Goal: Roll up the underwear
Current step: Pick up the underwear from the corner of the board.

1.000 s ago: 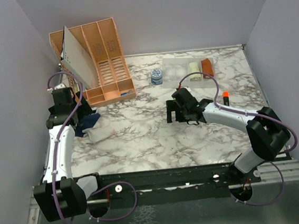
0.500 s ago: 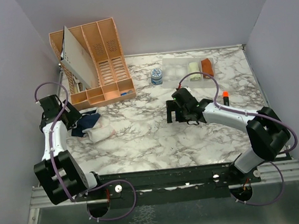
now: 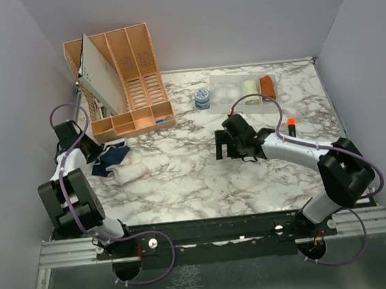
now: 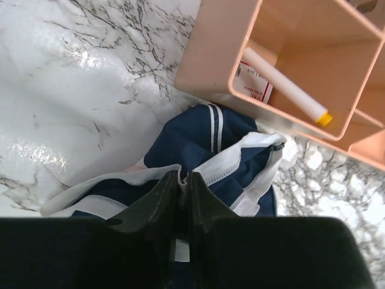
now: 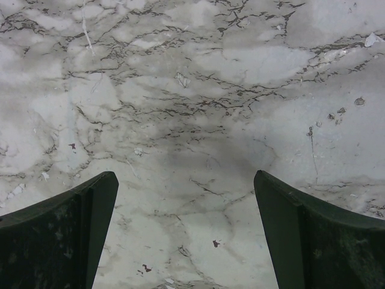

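The navy blue underwear (image 3: 114,155) lies crumpled at the table's left, just in front of the orange organizer. The whitish-pink underwear (image 3: 131,169) lies against its right side. My left gripper (image 3: 93,156) sits at the navy pair's left edge. In the left wrist view this gripper (image 4: 181,176) is shut on the white trim of the navy underwear (image 4: 195,133), with a fold of white cloth pinched between the fingers. My right gripper (image 3: 226,145) hovers over bare marble mid-table, and the right wrist view shows the gripper (image 5: 185,176) open with nothing between its fingers.
An orange compartment organizer (image 3: 134,78) with a white board (image 3: 100,73) leaning in it stands at the back left. One compartment (image 4: 221,51) holds a white marker (image 4: 283,87). A small blue tin (image 3: 202,99), a cream bundle (image 3: 250,87), a rust-orange bundle (image 3: 267,85) and an orange-capped marker (image 3: 291,125) lie to the right.
My left arm has folded back toward the left wall, and its gripper has gone from open to shut on the navy underwear's white edge. The right arm has not moved.
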Motion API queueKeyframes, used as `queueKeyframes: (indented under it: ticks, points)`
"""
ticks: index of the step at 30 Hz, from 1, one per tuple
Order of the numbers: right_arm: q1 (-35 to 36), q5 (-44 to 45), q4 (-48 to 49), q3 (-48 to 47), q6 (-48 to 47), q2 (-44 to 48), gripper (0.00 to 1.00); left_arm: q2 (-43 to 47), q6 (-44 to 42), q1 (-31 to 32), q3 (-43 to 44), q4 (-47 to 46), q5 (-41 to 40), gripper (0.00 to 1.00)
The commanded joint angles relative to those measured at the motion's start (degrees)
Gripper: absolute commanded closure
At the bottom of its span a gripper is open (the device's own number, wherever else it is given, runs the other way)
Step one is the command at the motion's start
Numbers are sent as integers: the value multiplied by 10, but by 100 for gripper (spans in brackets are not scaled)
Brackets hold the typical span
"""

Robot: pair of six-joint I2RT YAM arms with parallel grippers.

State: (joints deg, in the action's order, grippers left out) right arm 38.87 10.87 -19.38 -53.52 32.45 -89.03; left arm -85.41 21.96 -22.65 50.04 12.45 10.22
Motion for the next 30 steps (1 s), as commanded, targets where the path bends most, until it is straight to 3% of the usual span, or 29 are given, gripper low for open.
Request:
queueKeyframes:
  ticks: [1,5,11,17,22,25,27,30]
  points:
    - [-4,14,-4,10,-4,1,0,1,-8,-4,17,2,47,93]
    - [-4,13,-8,5,-8,-4,0,61,-5,-4,20,7,24,96]
    - [-4,16,-11,-2,-12,-9,0,161,-37,-4,106,62,-42,100]
    - [-4,8,-11,-6,-11,-16,0,194,-69,-4,159,117,-54,100]
    - [-4,7,-19,-10,-12,-15,0,225,-77,-4,205,146,5,100]
    - [-4,22,-19,-6,0,-3,0,210,-61,3,256,142,176,100]
    - [-4,60,-20,1,21,12,0,190,-16,55,267,123,240,100]
    - [-18,111,-24,0,36,49,0,171,-5,248,266,107,189,100]
